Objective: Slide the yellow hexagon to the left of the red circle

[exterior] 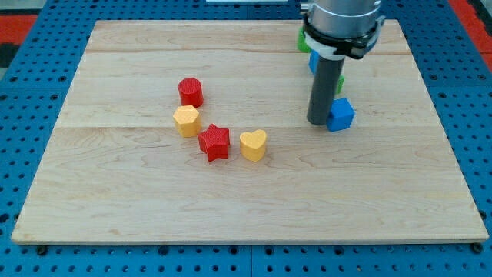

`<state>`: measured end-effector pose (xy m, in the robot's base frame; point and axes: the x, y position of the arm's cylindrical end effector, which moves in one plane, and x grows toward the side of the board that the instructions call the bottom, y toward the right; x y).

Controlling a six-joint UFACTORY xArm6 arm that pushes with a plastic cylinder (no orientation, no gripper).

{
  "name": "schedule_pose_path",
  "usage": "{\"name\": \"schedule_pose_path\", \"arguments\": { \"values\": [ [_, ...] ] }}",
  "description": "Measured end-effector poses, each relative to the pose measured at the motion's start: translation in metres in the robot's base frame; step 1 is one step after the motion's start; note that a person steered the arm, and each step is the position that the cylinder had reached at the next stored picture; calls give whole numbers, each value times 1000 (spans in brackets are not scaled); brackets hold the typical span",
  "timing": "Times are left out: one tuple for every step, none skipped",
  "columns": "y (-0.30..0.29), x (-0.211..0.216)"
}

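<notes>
At the view's right, our gripper-less tip (319, 121) touches the blue cube (340, 115), grasping nothing; the yellow hexagon (187, 121) sits just below the red circle (191, 91).

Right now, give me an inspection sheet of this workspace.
Surface: wooden board, flat, on a blue pegboard.
Job's things: yellow hexagon sits just below the red circle, toward the view's bottom, not yet to its left.
Clutter: red star beside the yellow hexagon; yellow heart; blue cube; green and blue blocks partly hidden behind the arm.
Grippers: none fitted; my tip rests just left of the blue cube, far from the yellow hexagon.
Cables: nothing seen.
Surroundings: red patches at the view's top corners.
</notes>
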<state>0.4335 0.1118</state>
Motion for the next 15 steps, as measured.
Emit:
{"name": "schedule_pose_path", "arguments": {
  "values": [
    [4,-7],
    [3,-7],
    [3,-7],
    [-10,-8],
    [-57,-15],
    [-93,-21],
    [-146,-33],
    [-175,-35],
    [-176,-32],
    [-162,-22],
    [-156,-7],
    [-156,10],
    [-161,25],
    [-210,24],
    [-260,9]
  ]
}}
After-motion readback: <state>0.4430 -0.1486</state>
